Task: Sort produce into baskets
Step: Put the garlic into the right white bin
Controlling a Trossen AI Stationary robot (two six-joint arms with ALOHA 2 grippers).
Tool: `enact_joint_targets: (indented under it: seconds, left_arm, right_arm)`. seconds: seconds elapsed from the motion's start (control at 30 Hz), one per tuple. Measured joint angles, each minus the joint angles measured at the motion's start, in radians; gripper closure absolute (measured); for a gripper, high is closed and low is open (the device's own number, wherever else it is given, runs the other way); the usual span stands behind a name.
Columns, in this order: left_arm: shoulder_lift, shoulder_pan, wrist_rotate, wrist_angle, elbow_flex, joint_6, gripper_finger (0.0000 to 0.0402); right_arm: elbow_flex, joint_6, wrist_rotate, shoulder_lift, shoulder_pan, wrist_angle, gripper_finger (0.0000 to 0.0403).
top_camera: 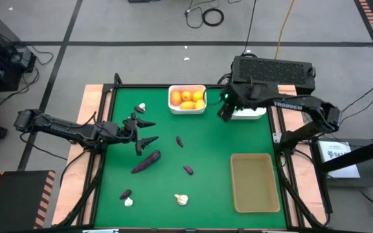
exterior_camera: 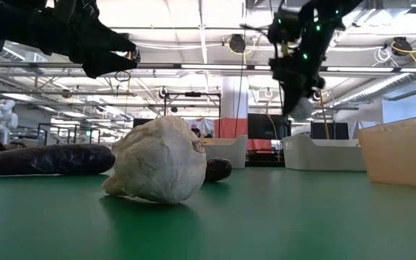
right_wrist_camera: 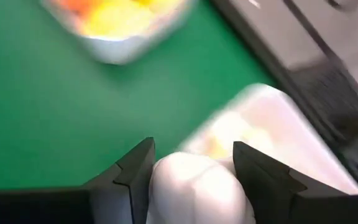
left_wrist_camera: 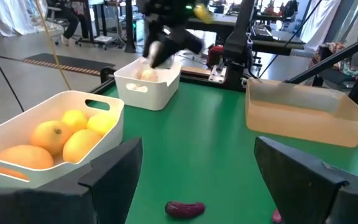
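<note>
Garlic bulb [right_wrist_camera: 197, 186] held over the second white bin, about to be dropped.

High view: right gripper [top_camera: 226, 111] hangs at the garlic bin's [top_camera: 250, 114] edge; left gripper [top_camera: 146, 133] waits spread and empty above the long eggplant [top_camera: 146, 162]. Low view: a loose garlic bulb [exterior_camera: 156, 170] lies nearest on the table. Left wrist view: orange-yellow fruits fill one white bin [left_wrist_camera: 51, 138]; the tan tray [left_wrist_camera: 306, 114] looks empty (purple pieces remain on the mat). Right wrist view: fingers clamp the bulb; next, I judge, centre and release.
</note>
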Motion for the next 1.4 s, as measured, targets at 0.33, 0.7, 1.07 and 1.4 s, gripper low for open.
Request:
enact_joint_targets:
  seconds: [0.33, 0.7, 1.07, 1.4]
  left_arm:
    - [0.0, 0.0, -0.001, 0.0, 0.0, -0.023, 0.0084]
    - [0.0, 0.0, -0.005, 0.0, 0.0, -0.021, 0.0084]
    - [0.0, 0.0, -0.018, -0.001, 0.0, -0.023, 0.0084]
    - [0.0, 0.105, -0.233, -0.265, 0.012, -0.267, 0.0084]
  right_arm:
    - [-0.001, 0.097, 0.01, 0.042, -0.234, -0.045, 0.0218]
    - [-0.001, 0.119, 0.008, 0.044, -0.256, -0.045, 0.018]
    - [-0.001, 0.109, 0.008, 0.042, -0.256, -0.044, 0.0124]
    - [-0.002, 0.11, -0.251, -0.042, -0.152, 0.008, 0.012]
